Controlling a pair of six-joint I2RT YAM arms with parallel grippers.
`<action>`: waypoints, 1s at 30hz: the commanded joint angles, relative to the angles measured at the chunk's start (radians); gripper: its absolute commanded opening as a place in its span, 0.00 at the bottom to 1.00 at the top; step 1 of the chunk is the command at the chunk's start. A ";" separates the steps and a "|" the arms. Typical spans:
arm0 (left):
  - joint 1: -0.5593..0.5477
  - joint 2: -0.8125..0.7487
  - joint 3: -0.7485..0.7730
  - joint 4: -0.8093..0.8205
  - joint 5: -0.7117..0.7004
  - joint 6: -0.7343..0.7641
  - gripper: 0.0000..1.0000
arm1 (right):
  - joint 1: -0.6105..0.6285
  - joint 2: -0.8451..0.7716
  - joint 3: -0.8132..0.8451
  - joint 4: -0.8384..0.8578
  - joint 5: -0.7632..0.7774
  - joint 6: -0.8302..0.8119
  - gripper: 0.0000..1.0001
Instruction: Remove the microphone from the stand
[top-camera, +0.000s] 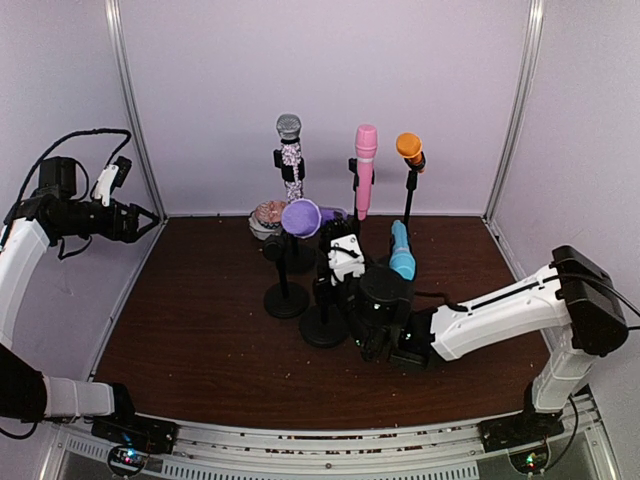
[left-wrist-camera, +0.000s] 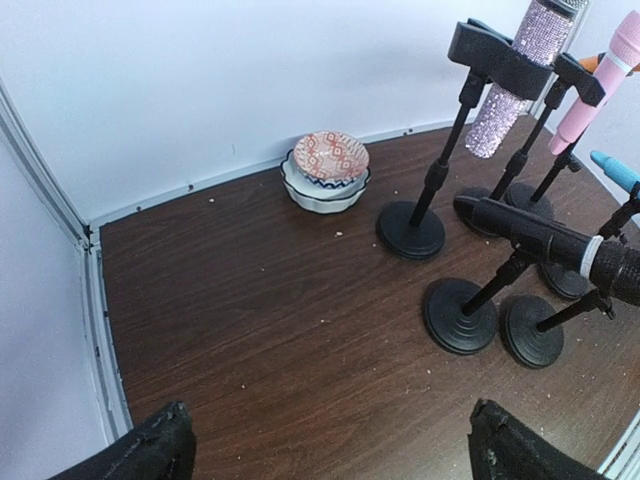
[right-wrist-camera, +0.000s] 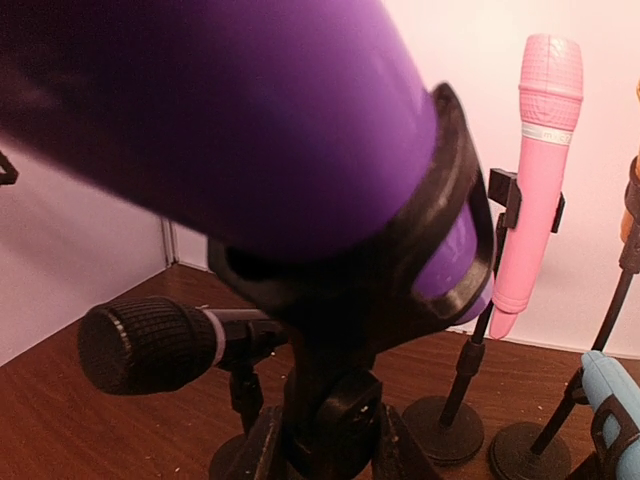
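Note:
A purple microphone (top-camera: 300, 217) (right-wrist-camera: 250, 120) lies tilted in the black clip (right-wrist-camera: 445, 240) of its stand (top-camera: 322, 325). My right gripper (top-camera: 345, 268) (right-wrist-camera: 328, 450) is shut on that stand's swivel joint (right-wrist-camera: 335, 410) just under the clip, one finger (right-wrist-camera: 255, 450) on each side. The microphone fills the top of the right wrist view and hides the clip's far side. My left gripper (top-camera: 140, 222) (left-wrist-camera: 330, 445) hangs open and holds nothing, high by the left wall, away from every stand.
Other microphones on stands crowd round: black (right-wrist-camera: 150, 345) (left-wrist-camera: 545, 240), silver glitter (top-camera: 289, 150) (left-wrist-camera: 515, 75), pink (top-camera: 365, 165) (right-wrist-camera: 535, 160), orange (top-camera: 409, 148), blue (top-camera: 401, 250) (right-wrist-camera: 615, 400). Stacked patterned bowls (top-camera: 266, 216) (left-wrist-camera: 325, 170) sit at the back. White walls enclose the table.

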 joint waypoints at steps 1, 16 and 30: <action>0.003 -0.014 0.005 0.013 0.042 0.001 0.98 | 0.039 -0.094 -0.033 0.007 -0.077 0.002 0.00; 0.003 -0.059 -0.022 0.014 0.065 0.007 0.98 | 0.085 -0.147 0.005 -0.063 -0.321 0.058 0.00; 0.003 -0.074 -0.033 0.014 0.071 0.014 0.98 | 0.093 0.033 0.247 -0.064 -0.573 0.107 0.00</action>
